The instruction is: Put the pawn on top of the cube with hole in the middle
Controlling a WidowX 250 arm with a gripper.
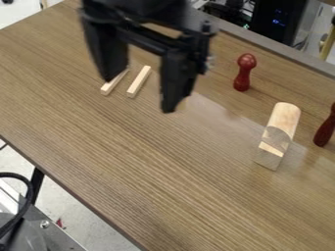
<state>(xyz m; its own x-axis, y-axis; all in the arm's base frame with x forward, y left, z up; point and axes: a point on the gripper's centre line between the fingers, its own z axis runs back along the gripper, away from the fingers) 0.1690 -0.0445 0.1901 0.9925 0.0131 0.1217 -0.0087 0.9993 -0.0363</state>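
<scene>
Your black gripper (138, 94) hangs nearest the camera, toward the top of the camera view, its two fingers spread well apart and grasping nothing. Past the gap between them you see a short wooden stick (139, 82) lying on the table (150, 171), with a second stick (114, 83) just beside it, its far end partly behind the finger on the view's left. Your likeliest pawn is the dark red pawn (243, 73) standing upright on the table, off to the view's right of the gripper, near neither finger. Farther that way and nearer the view's lower edge than your tool, you have a pale wooden block (276, 135), rounded in its upper part, squarer and greyer at its lower end; you cannot make out a hole in it, so whether it is the cube you want is uncertain. Beyond it, at the view's right edge and farthest from your gripper, stands a second dark red piece (325, 131), cut off by the frame. As for progress, you look to be at the very start: the pawn is on the table, ungrasped, and apart from the block. You have the whole job left: line up over the pawn, close on it, lift, carry it to the cube, set it on top and let go.
</scene>
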